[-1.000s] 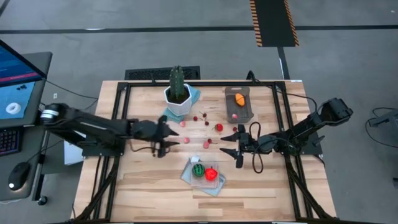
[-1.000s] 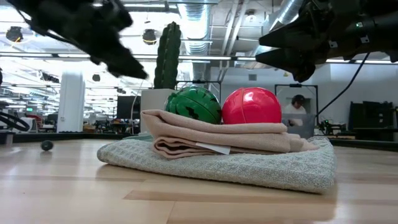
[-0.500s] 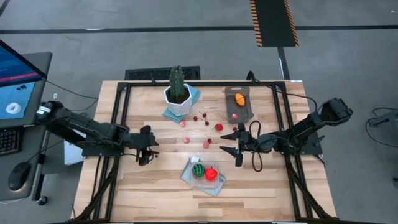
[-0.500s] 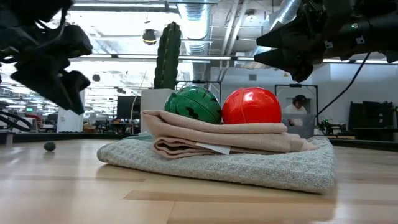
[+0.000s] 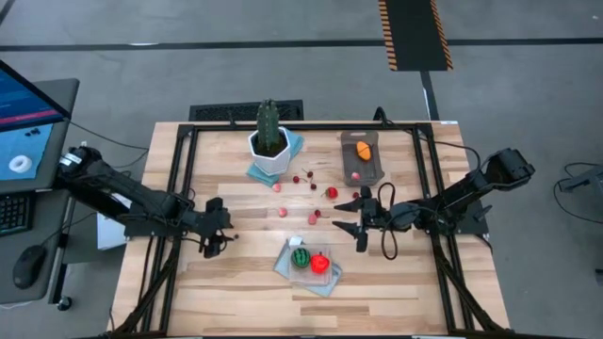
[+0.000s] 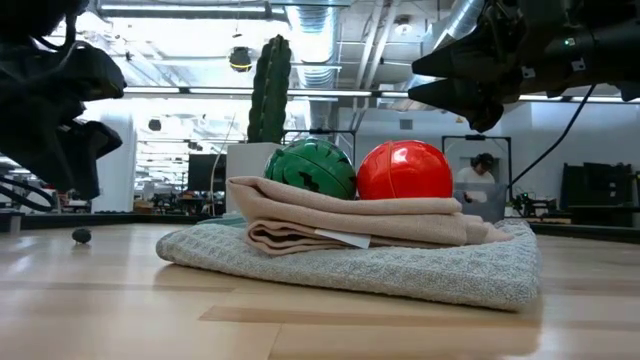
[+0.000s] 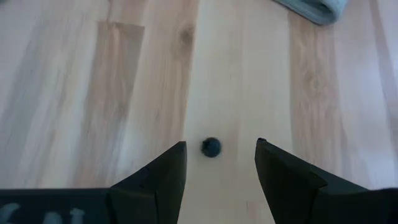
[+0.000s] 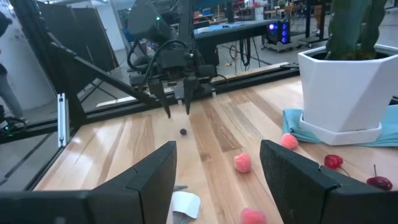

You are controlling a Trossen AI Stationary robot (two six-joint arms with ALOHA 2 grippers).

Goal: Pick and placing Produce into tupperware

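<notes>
The left gripper [image 7: 216,163] hangs open over a small dark berry [image 7: 211,147] on the table [image 5: 236,292]. It should descend straight, keeping the berry centred, then close gently. The right gripper [image 5: 350,218], also open and empty, waits near the tub [image 5: 363,158].

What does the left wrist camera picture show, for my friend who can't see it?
The left pincer is open above the pale wooden table, and a tiny dark ball lies on the wood between its two dark fingers. A corner of grey-green cloth shows at one edge of the picture.
</notes>
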